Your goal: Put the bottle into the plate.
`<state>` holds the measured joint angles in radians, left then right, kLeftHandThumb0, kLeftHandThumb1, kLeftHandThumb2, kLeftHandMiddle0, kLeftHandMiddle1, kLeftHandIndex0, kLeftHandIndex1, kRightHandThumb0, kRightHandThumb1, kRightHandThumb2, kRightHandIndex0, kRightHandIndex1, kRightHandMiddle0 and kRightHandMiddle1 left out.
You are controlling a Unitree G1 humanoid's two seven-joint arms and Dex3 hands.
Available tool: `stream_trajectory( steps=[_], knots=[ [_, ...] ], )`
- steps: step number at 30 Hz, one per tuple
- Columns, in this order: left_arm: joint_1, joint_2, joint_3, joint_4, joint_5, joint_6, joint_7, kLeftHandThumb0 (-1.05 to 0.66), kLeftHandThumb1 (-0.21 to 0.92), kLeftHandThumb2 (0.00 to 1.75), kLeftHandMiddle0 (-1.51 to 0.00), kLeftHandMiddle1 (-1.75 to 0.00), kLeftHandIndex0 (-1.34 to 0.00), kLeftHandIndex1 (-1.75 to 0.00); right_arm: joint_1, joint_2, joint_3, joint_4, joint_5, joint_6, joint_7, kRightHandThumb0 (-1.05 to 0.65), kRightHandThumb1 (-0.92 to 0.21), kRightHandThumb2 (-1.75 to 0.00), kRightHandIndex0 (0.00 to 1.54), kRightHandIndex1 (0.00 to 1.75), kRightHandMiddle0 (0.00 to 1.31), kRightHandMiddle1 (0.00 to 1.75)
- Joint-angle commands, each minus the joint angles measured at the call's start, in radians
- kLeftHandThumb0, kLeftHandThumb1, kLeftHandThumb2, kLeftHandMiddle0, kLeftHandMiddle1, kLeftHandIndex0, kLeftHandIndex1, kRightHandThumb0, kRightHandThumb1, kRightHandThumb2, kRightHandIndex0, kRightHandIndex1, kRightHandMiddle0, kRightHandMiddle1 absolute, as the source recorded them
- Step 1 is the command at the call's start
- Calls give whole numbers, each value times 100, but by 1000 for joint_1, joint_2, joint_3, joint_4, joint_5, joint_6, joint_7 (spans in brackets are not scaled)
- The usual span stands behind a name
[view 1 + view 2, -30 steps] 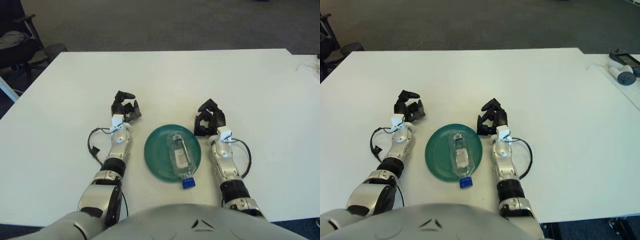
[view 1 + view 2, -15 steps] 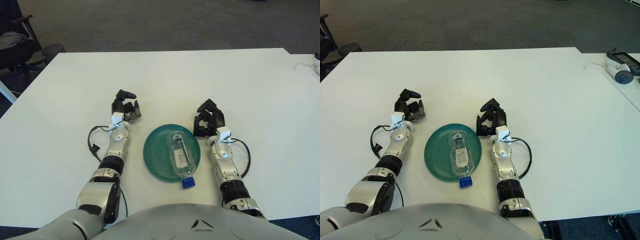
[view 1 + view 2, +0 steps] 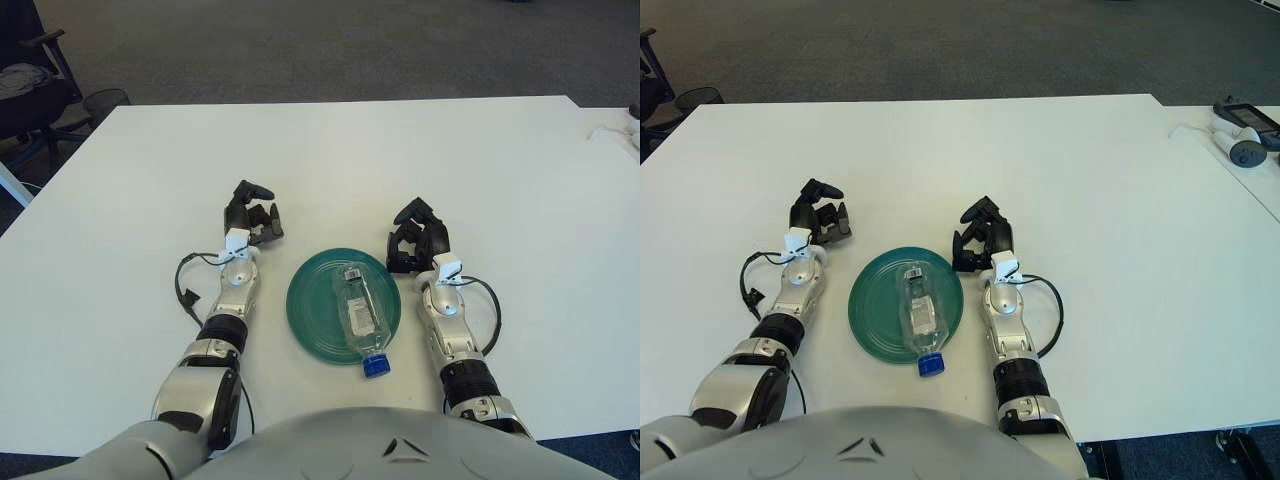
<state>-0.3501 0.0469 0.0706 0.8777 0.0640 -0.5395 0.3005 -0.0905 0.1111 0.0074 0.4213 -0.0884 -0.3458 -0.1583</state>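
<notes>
A clear plastic bottle (image 3: 359,310) with a blue cap (image 3: 375,365) lies on its side in the green plate (image 3: 313,303). Its cap end sticks out over the plate's near rim. My left hand (image 3: 251,214) rests on the table to the left of the plate, fingers relaxed and empty. My right hand (image 3: 417,237) rests on the table just right of the plate, fingers loosely curled and holding nothing. Neither hand touches the bottle.
The white table (image 3: 330,160) stretches wide beyond the hands. A chair (image 3: 40,90) stands off the far left corner. Small devices with a cable (image 3: 1240,135) lie at the far right on a neighbouring table.
The left hand has shifted very slightly. The bottle, the plate and the right hand have not moved.
</notes>
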Motion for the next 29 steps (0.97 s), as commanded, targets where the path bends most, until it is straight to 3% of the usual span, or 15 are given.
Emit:
stream_trajectory(
  steps=[1,16,24,29],
  knots=[
    [42,17,-2,30,26,25,13,-51,21,144,-122,-175,-69,-175,48,-4,-8,41,6,64,-5,0,-6,-159,82,167,58,175],
    [73,15,-5,16,26,43,-18,-52,18,148,-123,-175,-72,-175,63,-3,-9,14,29,70,25,0,-6,-159,83,166,58,175],
    [94,17,-14,31,41,-40,-14,-52,19,147,-123,-175,-71,-175,72,-4,-12,7,20,66,22,0,-6,-160,82,169,58,175],
    [161,10,-32,-20,63,-129,-3,-51,20,145,-122,-175,-70,-175,76,-3,-12,-3,16,73,18,0,-6,-160,82,169,58,175]
  ],
)
